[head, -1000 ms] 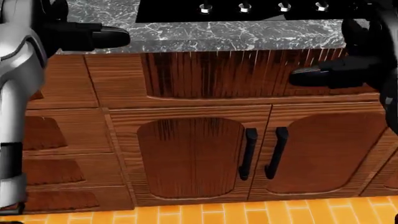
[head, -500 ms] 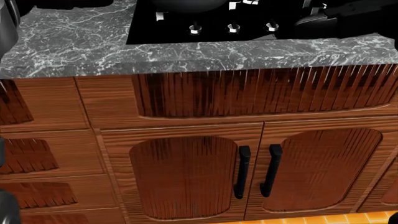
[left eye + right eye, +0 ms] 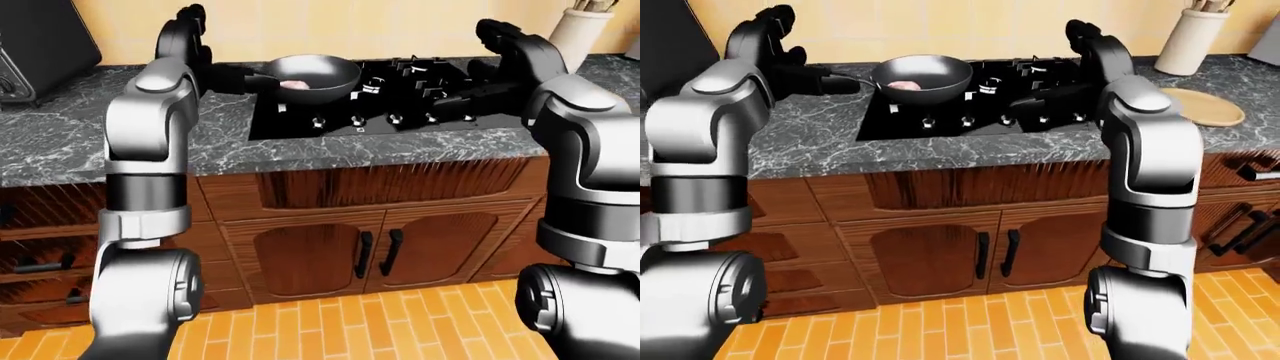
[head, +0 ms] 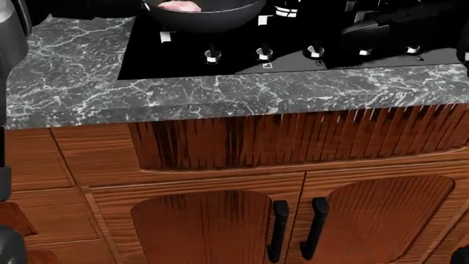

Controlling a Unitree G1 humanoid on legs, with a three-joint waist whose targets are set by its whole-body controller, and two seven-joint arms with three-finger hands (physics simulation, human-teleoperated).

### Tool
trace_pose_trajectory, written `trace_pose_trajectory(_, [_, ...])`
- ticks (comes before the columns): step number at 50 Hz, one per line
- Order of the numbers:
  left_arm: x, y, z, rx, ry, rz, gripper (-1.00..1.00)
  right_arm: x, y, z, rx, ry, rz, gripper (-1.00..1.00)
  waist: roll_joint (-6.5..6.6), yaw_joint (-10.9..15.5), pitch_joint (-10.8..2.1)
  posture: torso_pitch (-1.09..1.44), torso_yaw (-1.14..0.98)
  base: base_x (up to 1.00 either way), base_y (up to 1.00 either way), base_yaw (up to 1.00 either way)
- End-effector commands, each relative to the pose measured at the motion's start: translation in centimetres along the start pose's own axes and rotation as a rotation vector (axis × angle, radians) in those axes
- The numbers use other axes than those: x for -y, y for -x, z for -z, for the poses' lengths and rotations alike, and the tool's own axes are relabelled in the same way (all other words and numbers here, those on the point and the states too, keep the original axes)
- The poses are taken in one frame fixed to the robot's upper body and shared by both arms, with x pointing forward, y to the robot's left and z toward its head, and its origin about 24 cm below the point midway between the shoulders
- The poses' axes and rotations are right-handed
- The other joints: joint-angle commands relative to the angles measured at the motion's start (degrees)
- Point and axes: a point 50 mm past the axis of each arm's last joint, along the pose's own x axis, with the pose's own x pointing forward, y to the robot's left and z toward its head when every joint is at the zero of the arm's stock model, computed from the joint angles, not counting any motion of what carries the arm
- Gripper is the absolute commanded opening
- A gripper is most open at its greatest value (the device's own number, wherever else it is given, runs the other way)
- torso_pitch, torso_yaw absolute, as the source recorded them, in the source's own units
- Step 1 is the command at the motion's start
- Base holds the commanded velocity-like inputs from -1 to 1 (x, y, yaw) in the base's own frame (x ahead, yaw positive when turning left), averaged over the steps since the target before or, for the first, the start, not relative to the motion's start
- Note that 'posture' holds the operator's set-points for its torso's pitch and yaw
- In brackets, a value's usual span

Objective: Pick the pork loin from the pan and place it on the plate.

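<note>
One pale pink pork loin (image 3: 902, 85) lies inside one round black pan (image 3: 923, 76) on the black stove (image 3: 400, 105), which has five small knobs and is set in the grey marbled worktop (image 3: 810, 146). One flat round wooden plate (image 3: 1205, 106) sits on the worktop at the right, beside one cream utensil jar (image 3: 1188, 39). The left hand (image 3: 185, 45) and right hand (image 3: 1088, 56) are raised over the worktop holding nothing, but how far their fingers are open cannot be told.

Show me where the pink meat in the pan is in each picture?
Left-eye view: the pink pork loin lies in the round black frying pan, upper middle.
Head view: the meat is at the top edge, left of centre, partly cut off.
Right-eye view: it sits in the pan, upper left of centre.
Shared landmark: the row of silver stove knobs just below the pan.
</note>
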Motion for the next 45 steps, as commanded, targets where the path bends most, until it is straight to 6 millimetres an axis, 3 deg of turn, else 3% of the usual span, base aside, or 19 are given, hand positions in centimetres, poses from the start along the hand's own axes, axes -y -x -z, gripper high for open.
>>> trace_pose_trajectory(1, [-1.1,0.7,-3.0,0.124,0.006,-0.041,1.0,-0.1,0.7,-2.9,0.123,0.025,-0.001,1.0,-0.23,0.53,-2.27,0.0,0.0,0.28,0.0,0.0])
trace_pose_trajectory(8, [-1.6,0.8,-3.9,0.133,0.009,-0.052,1.0,0.0,0.6,-3.3,0.125,0.032,-0.002,1.0,3.56,0.02,-2.26,0.0,0.0,0.25,0.0,0.0])
trace_pose_trajectory(10, [-1.7,0.9,-4.2,0.138,0.009,-0.053,1.0,0.0,0.6,-3.4,0.125,0.034,-0.003,1.0,5.39,-0.33,-2.76,0.0,0.0,0.23,0.0,0.0])
trace_pose_trajectory(12, [-1.7,1.0,-4.4,0.141,0.009,-0.054,1.0,0.0,0.6,-3.5,0.125,0.036,-0.003,1.0,8.51,-0.79,-3.56,0.0,0.0,0.23,0.0,0.0])
trace_pose_trajectory(13, [-1.8,1.0,-4.6,0.143,0.01,-0.055,1.0,0.0,0.6,-3.6,0.125,0.037,-0.003,1.0,7.6,-0.79,-3.66,0.0,0.0,0.22,0.0,0.0])
trace_pose_trajectory(15, [-1.8,1.0,-4.8,0.145,0.01,-0.056,1.0,0.0,0.6,-3.7,0.127,0.038,-0.003,1.0,8.11,-0.68,-3.12,0.0,0.0,0.18,0.0,0.0])
trace_pose_trajectory(17, [-2.0,1.1,-5.0,0.148,0.011,-0.059,1.0,0.0,0.6,-3.6,0.126,0.04,-0.004,1.0,7.18,-0.29,-3.69,0.0,0.0,0.17,0.0,0.0])
trace_pose_trajectory(21, [-2.1,1.2,-5.0,0.15,0.013,-0.062,1.0,-0.1,0.5,-3.6,0.122,0.043,-0.006,1.0,5.56,0.08,-3.17,0.0,0.0,0.18,0.0,0.0])
trace_pose_trajectory(25, [-2.3,1.2,-5.1,0.151,0.013,-0.064,1.0,-0.1,0.4,-3.7,0.121,0.044,-0.006,1.0,2.78,0.62,-3.21,0.0,0.0,0.17,0.0,0.0])
trace_pose_trajectory(27, [-2.3,1.2,-5.0,0.15,0.014,-0.064,1.0,-0.1,0.4,-3.7,0.122,0.042,-0.005,1.0,-0.2,1.04,-3.71,0.0,0.0,0.17,0.0,0.0])
trace_pose_trajectory(28, [-2.3,1.2,-5.0,0.148,0.014,-0.063,1.0,0.0,0.3,-3.6,0.121,0.042,-0.005,1.0,0.8,1.16,-3.93,0.0,0.0,0.18,0.0,0.0])
trace_pose_trajectory(30, [-2.3,1.2,-4.9,0.148,0.014,-0.063,1.0,-0.1,0.3,-3.7,0.121,0.043,-0.006,1.0,-0.36,1.01,-2.8,0.0,0.0,0.18,0.0,0.0])
trace_pose_trajectory(33, [-2.2,1.2,-5.0,0.148,0.013,-0.06,1.0,-0.1,0.4,-3.8,0.122,0.045,-0.007,1.0,0.71,0.57,-3.35,0.0,0.0,0.17,0.0,0.0])
trace_pose_trajectory(38, [-2.1,1.3,-5.1,0.154,0.005,-0.061,1.0,0.0,0.5,-3.7,0.121,0.045,-0.007,1.0,3.39,0.25,-2.43,0.0,0.0,0.17,0.0,0.0])
trace_pose_trajectory(40, [-2.1,1.3,-5.2,0.155,0.005,-0.062,1.0,0.0,0.5,-3.7,0.121,0.045,-0.006,1.0,5.36,-0.14,-2.68,0.0,0.0,0.17,0.0,0.0])
trace_pose_trajectory(42, [-2.0,1.3,-5.2,0.156,0.005,-0.062,1.0,0.0,0.5,-3.8,0.122,0.046,-0.006,1.0,8.83,-0.55,-3.77,0.0,0.0,0.18,0.0,0.0])
trace_pose_trajectory(43, [-2.1,1.3,-5.2,0.157,0.005,-0.063,1.0,0.0,0.5,-3.8,0.122,0.046,-0.007,1.0,6.56,-0.22,-3.25,0.0,0.0,0.18,0.0,0.0])
trace_pose_trajectory(44, [-2.1,1.3,-5.3,0.157,0.005,-0.063,1.0,-0.1,0.5,-3.8,0.122,0.046,-0.008,1.0,7.74,-0.38,-3.12,0.0,0.0,0.16,0.0,0.0])
trace_pose_trajectory(45, [-2.1,1.4,-5.3,0.158,0.005,-0.064,1.0,-0.1,0.5,-3.8,0.122,0.046,-0.009,1.0,7.75,-0.31,-3.15,0.0,0.0,0.17,0.0,0.0])
